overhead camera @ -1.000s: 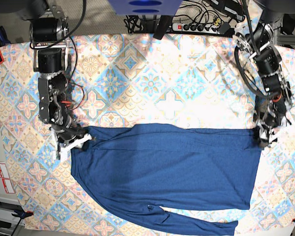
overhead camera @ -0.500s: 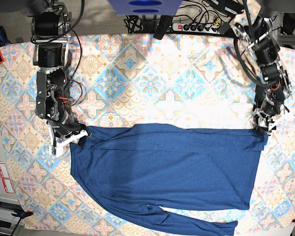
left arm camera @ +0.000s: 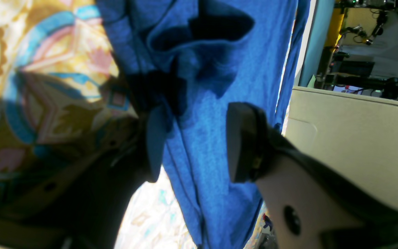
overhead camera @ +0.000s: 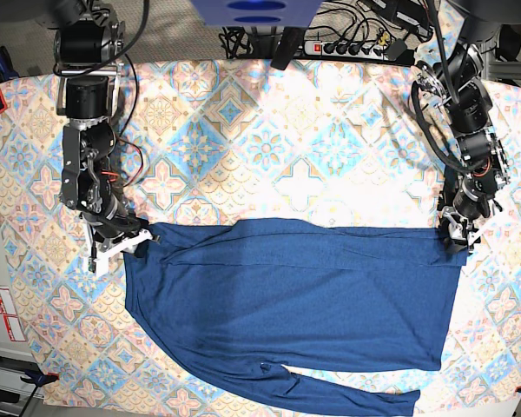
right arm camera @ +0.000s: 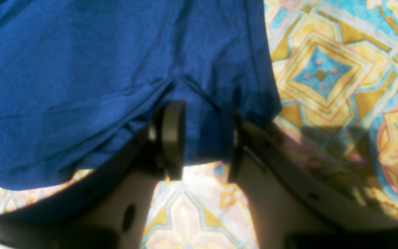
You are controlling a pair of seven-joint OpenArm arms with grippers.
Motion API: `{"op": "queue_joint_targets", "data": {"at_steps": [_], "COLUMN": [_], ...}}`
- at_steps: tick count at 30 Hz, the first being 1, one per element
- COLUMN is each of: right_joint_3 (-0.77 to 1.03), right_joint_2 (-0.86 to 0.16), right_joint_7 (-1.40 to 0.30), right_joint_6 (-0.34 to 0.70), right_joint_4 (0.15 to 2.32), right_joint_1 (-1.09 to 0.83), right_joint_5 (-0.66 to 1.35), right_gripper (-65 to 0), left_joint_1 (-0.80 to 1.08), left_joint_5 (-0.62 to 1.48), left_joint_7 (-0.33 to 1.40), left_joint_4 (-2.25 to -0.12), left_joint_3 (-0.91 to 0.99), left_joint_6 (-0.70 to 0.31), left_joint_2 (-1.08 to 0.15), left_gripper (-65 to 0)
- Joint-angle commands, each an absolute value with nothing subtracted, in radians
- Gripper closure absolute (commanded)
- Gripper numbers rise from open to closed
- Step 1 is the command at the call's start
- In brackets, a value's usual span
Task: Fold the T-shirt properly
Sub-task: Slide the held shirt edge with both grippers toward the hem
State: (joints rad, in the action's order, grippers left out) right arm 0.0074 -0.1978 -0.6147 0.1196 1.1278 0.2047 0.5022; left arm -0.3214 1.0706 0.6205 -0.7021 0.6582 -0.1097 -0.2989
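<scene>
Left gripper (left arm camera: 198, 143), at the far right corner of the T-shirt (overhead camera: 304, 295) in the base view: jaws well apart, with a loose fold of the thin cloth hanging between them, not pinched. Right gripper (right arm camera: 202, 138), at the far left corner: jaws apart too, standing astride the cloth edge, not closed on it. Nothing firmly held on either side, as far as can be seen.

For a good grasp: push each gripper a little deeper over the edge first, then close both together. Take all the layers of the fold, but not the tablecloth (overhead camera: 269, 130) underneath. Lift both corners to the same height and keep the edge stretched between them, neither slack nor twisted. Carry it evenly toward the near hem, without dragging one side ahead. Probably easy to lose, such soft knit, so grip well inside the seam.

Dark navy, plain, no print. Spread mostly flat on the near half of the patterned tablecloth. Far edge straight from gripper to gripper. One long sleeve lying along the near edge, cuff toward the right of the base view. Slightly bunched at both corners, with a few light creases across the body.
</scene>
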Motion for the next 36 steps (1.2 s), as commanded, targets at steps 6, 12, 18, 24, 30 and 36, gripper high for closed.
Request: {"op": "queue_joint_targets", "data": {"at_steps": [6, 12, 18, 24, 30, 36], "right_joint_3": [0.010, 0.013, 0.015, 0.015, 0.015, 0.015], "right_joint_2": [-0.206, -0.206, -0.206, -0.206, -0.206, -0.206], "right_joint_7": [-0.595, -0.595, -0.595, -0.595, -0.595, -0.595], "right_joint_6": [0.125, 0.125, 0.125, 0.125, 0.125, 0.125], "right_joint_4": [1.150, 1.150, 1.150, 1.150, 1.147, 1.148], "right_joint_1": [0.226, 0.226, 0.228, 0.229, 0.231, 0.231], "right_joint_5": [0.510, 0.510, 0.510, 0.510, 0.510, 0.510], "right_gripper": [-17.0, -16.9, -16.9, -16.9, -16.9, -16.9], "left_joint_1": [-0.340, -0.341, -0.343, -0.340, -0.346, -0.377], "left_joint_5": [1.086, 1.132, 1.148, 1.158, 1.201, 1.196], "left_joint_7": [0.622, 0.627, 0.624, 0.627, 0.618, 0.570], "left_joint_4": [-0.690, -0.690, -0.688, -0.688, -0.688, -0.687], "left_joint_3": [0.661, 0.661, 0.661, 0.661, 0.661, 0.654], "left_joint_6": [-0.125, -0.124, -0.022, 0.004, 0.004, 0.004], "left_joint_2": [-0.295, -0.285, -0.285, -0.282, -0.283, -0.283], "left_gripper": [-28.1, -28.1, -28.1, -28.1, -28.1, -28.1]}}
